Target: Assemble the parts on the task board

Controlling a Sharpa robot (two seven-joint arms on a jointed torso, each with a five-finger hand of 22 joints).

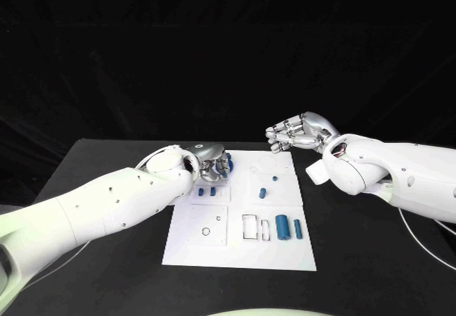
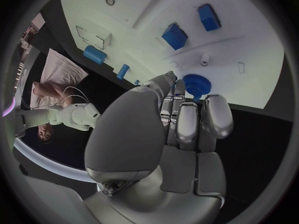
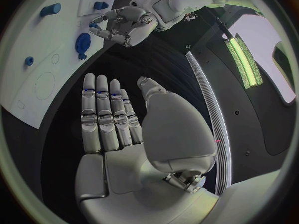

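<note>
Black table (image 1: pixel 114 164), unlettered task board (image 1: pixel 238 253)

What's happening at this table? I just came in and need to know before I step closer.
A two-armed robot is assembling small blue parts on a white task board. Its left hand is down at the board's far left corner, fingers at a round blue gear-like part. Whether it grips that part cannot be told. The right hand hovers off the board's far right corner, holding nothing, fingers extended. Several other blue parts lie or stand across the board.
</note>
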